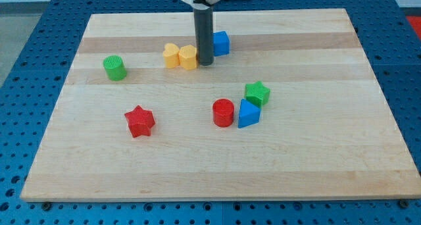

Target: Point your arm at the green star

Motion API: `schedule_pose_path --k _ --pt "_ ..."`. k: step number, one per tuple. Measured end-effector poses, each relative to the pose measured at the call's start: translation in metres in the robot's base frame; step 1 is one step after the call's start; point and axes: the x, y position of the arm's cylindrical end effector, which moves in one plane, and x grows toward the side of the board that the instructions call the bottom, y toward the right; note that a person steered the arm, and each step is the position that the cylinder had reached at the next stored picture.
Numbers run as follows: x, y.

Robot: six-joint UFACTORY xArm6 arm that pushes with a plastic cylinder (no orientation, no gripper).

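Note:
The green star [257, 93] lies right of the board's middle, touching the top of a blue triangular block [248, 114]. A red cylinder [223, 112] stands just left of that blue block. My tip [206, 62] rests on the board near the top middle, between a yellow hexagon block [188, 57] on its left and a blue cube [221, 43] on its right. The tip is well above and to the left of the green star, apart from it.
A yellow heart-shaped block [172, 55] touches the yellow hexagon's left side. A green cylinder [115, 68] stands at the left. A red star [139, 121] lies lower left of the middle. The wooden board [329, 159] sits on a blue perforated table.

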Motion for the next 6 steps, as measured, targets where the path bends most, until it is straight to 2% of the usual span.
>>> schedule_pose_path --k 2,3,5,6 --pt "0.000 0.001" --pt "0.007 0.020" --pt "0.069 0.031" --pt "0.069 0.051"
